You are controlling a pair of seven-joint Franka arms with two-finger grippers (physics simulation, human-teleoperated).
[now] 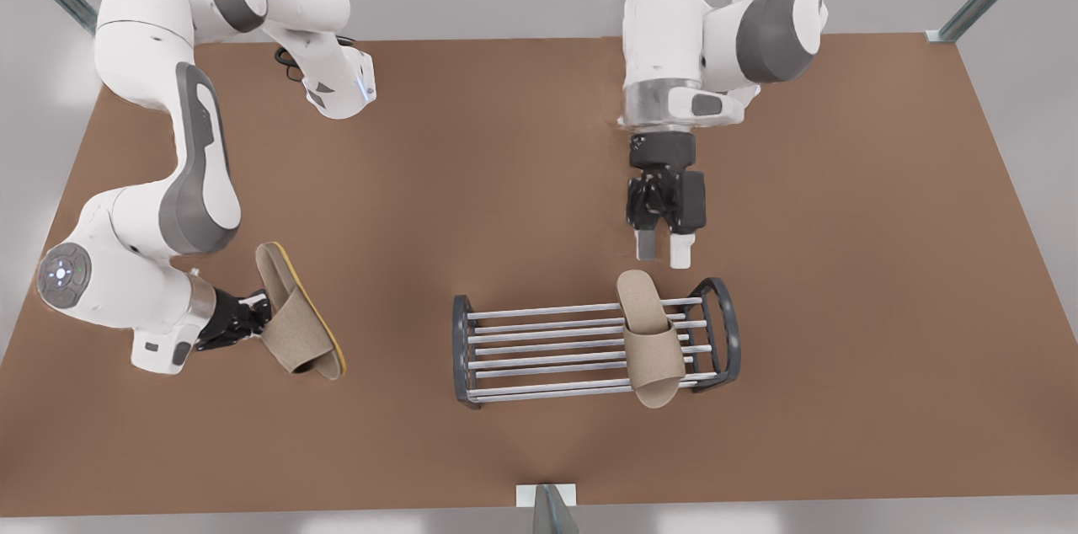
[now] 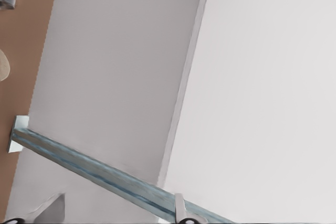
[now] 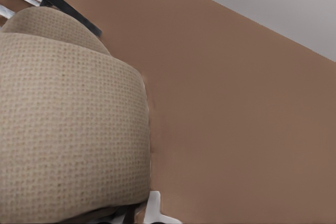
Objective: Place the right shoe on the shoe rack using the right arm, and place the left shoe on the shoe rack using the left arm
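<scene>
Take the shoe rack (image 1: 539,333) as your reference; it stands on the brown table (image 1: 842,307). The left shoe (image 1: 650,340) lies across its silver bars, close to the end frame on the front view's right. The toe of this shoe hangs a little over the bar nearest to the camera, and the heel reaches past the far bar.

Your left gripper (image 1: 663,252) hangs just behind the rack, above the heel of that shoe and not touching it. Its fingers (image 1: 647,246) are spread apart with nothing between them. In the left wrist view you see the edge of the table and a metal strut (image 2: 105,174) in front of a pale wall.

Your right gripper (image 1: 257,317) is well apart from the rack, on the front view's left of it. Its fingers pinch the right shoe (image 1: 295,323) at the side near the strap. This shoe is tilted on its edge, with the yellow sole edge turned toward the rack.

In the right wrist view the woven strap of the right shoe (image 3: 68,129) is very near to the camera, a white fingertip (image 3: 155,205) shows beside it, and a corner of the rack (image 3: 58,3) is seen farther off.
</scene>
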